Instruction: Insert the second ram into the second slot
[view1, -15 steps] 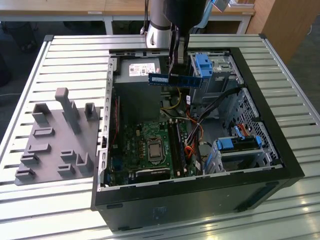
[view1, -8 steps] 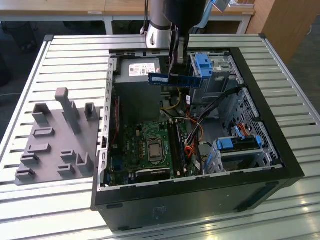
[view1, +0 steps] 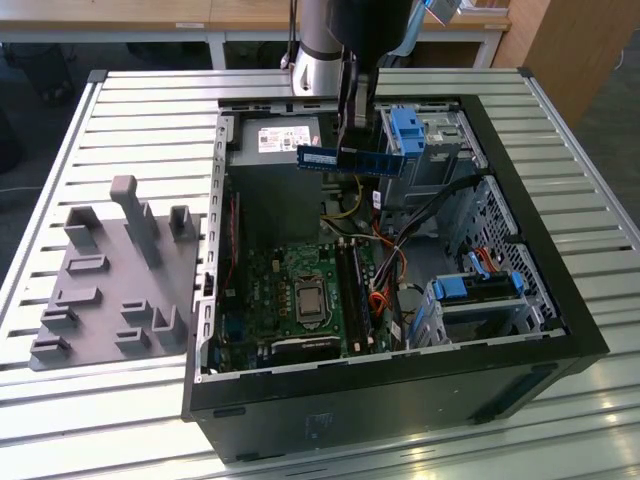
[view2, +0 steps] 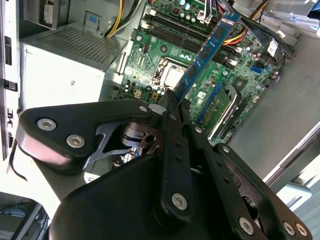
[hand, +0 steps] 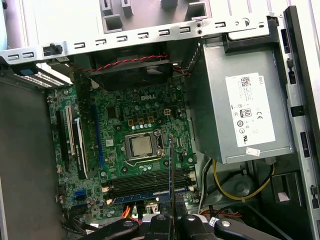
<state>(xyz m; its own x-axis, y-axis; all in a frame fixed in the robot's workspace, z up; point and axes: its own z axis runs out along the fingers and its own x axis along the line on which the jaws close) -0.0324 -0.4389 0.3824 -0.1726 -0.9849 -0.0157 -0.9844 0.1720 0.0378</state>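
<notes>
Jaws: we see the gripper (view1: 355, 150) pinching the second ram (view1: 330, 157) mid-length.
Axis: level, seemingly crosswise to the slots (view1: 357, 295) well below.

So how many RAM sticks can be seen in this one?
2. The second ram is clamped in the gripper above the open case. Another ram stick appears already seated in a slot on the motherboard. Others could be hidden by cables.

Motherboard (view1: 300, 290) inside case (view1: 400, 400); second ram (view1: 320, 156) above it; tray (view1: 110, 275) on exterior view's left
</notes>
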